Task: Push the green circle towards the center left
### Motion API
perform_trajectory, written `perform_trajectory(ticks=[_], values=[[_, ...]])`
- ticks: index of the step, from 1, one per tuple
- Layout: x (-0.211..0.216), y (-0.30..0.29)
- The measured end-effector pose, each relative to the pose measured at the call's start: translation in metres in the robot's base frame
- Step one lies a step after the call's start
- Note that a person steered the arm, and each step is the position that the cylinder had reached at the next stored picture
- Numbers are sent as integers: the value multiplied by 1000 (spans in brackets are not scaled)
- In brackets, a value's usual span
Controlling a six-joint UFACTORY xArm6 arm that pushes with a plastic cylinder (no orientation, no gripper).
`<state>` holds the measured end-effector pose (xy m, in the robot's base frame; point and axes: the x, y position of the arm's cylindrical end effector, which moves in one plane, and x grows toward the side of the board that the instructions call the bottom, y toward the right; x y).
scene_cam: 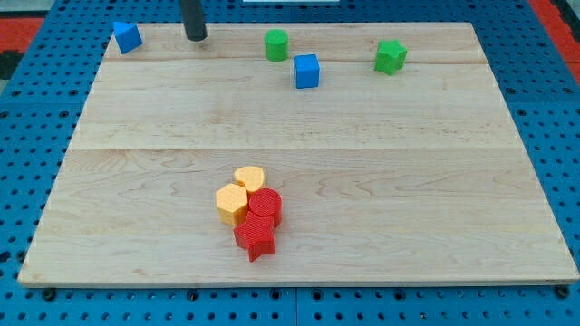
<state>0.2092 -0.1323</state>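
A pale wooden board [299,136] lies on a blue pegboard [562,136]. The green circle [276,44] is a short upright cylinder, bright green with a flat round top, standing near the view's top edge, a little left of centre. Just below it and to the right is a blue cube [307,71], near it but apart. Further right sits a green star [391,56]; its points are hard to make out. A second blue block [127,37] stands at the top left corner, its shape unclear.

My tip [196,37] rests on the board between that block and the green circle, well apart from both. The rod is cut off by the view's top edge; it is a plain rod with no claw to open or close.

Low in the middle, four blocks crowd together, touching: a yellow heart [249,177], a yellow hexagon [232,204], a red cylinder [265,206] and a red star [255,239].
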Motion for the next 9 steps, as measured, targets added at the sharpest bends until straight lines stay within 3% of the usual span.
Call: perform_trajectory(ticks=[2, 4, 6, 7, 8, 9], values=[[-16, 86], [0, 102], [-12, 161], [-8, 159], [24, 156], [26, 103]])
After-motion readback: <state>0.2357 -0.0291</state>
